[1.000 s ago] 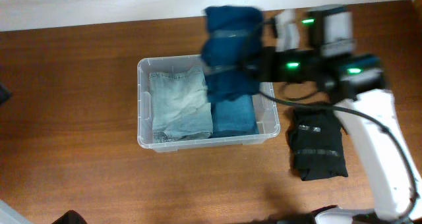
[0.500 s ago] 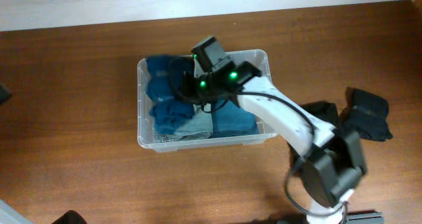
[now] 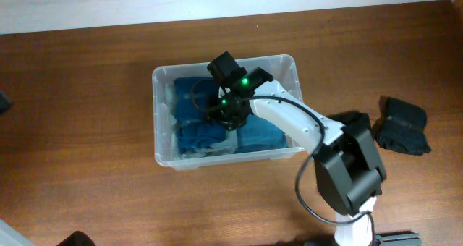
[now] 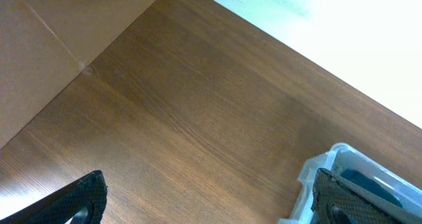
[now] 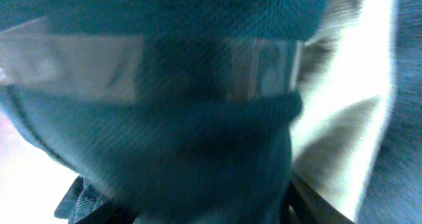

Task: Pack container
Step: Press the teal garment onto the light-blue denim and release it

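Note:
The clear plastic container (image 3: 162, 78) stands at the table's middle. It holds a light denim piece (image 3: 219, 145), a blue folded piece (image 3: 262, 135) and a dark blue folded garment (image 3: 189, 94) on its left side. My right gripper (image 3: 223, 110) reaches down into the container and is opening to release the dark blue garment, which fills the right wrist view (image 5: 198, 118) with a clear tape band across it. My left gripper (image 4: 208, 201) is open and empty above bare table, with the container's corner (image 4: 326, 168) beside its right finger.
A black folded garment (image 3: 402, 126) lies on the table at the right. Another black piece (image 3: 352, 119) lies partly under my right arm. A pale wall runs along the table's far edge.
My right gripper carried the dark blue garment from the container's right end across to its left side, then lowered it inside. A black garment now lies further right on the table.

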{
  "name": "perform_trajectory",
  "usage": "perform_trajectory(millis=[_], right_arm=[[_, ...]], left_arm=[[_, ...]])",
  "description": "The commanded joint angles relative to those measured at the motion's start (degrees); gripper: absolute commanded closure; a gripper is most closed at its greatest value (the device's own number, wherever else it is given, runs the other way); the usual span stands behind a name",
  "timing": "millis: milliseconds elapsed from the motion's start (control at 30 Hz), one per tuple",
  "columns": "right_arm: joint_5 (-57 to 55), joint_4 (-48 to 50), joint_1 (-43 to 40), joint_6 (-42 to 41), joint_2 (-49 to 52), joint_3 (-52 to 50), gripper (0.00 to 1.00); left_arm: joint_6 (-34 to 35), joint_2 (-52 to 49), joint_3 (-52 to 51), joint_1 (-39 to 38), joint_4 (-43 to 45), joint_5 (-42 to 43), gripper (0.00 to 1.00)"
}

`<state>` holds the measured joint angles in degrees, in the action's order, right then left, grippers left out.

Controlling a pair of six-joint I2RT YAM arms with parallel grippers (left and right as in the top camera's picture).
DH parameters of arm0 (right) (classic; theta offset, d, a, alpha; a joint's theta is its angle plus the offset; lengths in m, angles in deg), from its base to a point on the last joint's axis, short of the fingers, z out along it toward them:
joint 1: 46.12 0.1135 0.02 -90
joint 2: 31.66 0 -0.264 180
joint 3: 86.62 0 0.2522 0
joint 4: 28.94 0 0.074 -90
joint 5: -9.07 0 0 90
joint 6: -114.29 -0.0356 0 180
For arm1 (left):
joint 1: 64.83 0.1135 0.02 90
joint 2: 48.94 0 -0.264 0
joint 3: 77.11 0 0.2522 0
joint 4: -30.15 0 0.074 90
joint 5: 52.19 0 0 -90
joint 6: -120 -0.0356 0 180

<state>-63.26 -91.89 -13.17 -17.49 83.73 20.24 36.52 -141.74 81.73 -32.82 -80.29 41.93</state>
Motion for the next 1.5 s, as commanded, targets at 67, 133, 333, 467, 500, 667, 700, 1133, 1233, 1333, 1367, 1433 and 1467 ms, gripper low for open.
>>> perform_trajectory(millis=[67, 133, 333, 467, 500, 667, 700, 1133, 1233, 1333, 1367, 1433, 1467], right_arm=[[-16.4, -2.5, 0.0, 4.2, -13.3, -0.8, 0.47], [-16.4, -0.7, 0.3, 5.4, -17.0, -0.8, 0.47], [-16.2, 4.7, 2.1, 5.8, -18.7, -0.9, 0.65], [-15.8, 5.9, 3.5, 4.8, -10.3, -0.9, 0.82], [-15.3, 6.0, 3.7, 4.2, -8.4, -0.9, 0.84], [-5.1, 9.0, 3.8, 3.2, 4.1, -0.9, 0.86], [-2.7, 9.8, 3.8, 3.2, 6.3, -0.9, 0.86], [5.9, 21.6, 3.6, -5.4, 12.3, 1.4, 0.60], [5.9, 18.9, 3.1, -1.7, 10.8, 4.2, 0.46], [5.7, 16.2, 2.6, 4.5, 7.6, 7.1, 0.44], [5.0, 14.6, 2.5, 7.3, 6.0, 8.3, 0.43], [-0.3, 9.7, 2.2, 11.0, 2.2, 10.9, 0.42], [-3.7, 7.2, 2.1, 12.4, 0.3, 12.1, 0.41]], left_arm=[[0.3, -0.1, 0.2, 0.3, 0.0, 0.2, 0.00], [0.3, -0.1, 0.2, 0.3, 0.0, 0.2, 0.00], [0.3, -0.1, 0.2, 0.3, 0.0, 0.2, 0.00], [0.3, -0.1, 0.2, 0.3, 0.0, 0.2, 0.00], [0.3, -0.1, 0.2, 0.3, 0.0, 0.2, 0.00], [0.3, -0.1, 0.2, 0.3, 0.0, 0.2, 0.00], [0.3, -0.1, 0.2, 0.3, 0.0, 0.2, 0.00], [0.3, -0.1, 0.2, 0.3, 0.0, 0.2, 0.00], [0.3, -0.1, 0.2, 0.3, 0.0, 0.2, 0.00], [0.3, -0.1, 0.2, 0.3, 0.0, 0.2, 0.00], [0.3, -0.1, 0.2, 0.3, 0.0, 0.2, 0.00], [0.3, -0.1, 0.2, 0.3, 0.0, 0.2, 0.00], [0.3, -0.1, 0.2, 0.3, 0.0, 0.2, 0.00]])
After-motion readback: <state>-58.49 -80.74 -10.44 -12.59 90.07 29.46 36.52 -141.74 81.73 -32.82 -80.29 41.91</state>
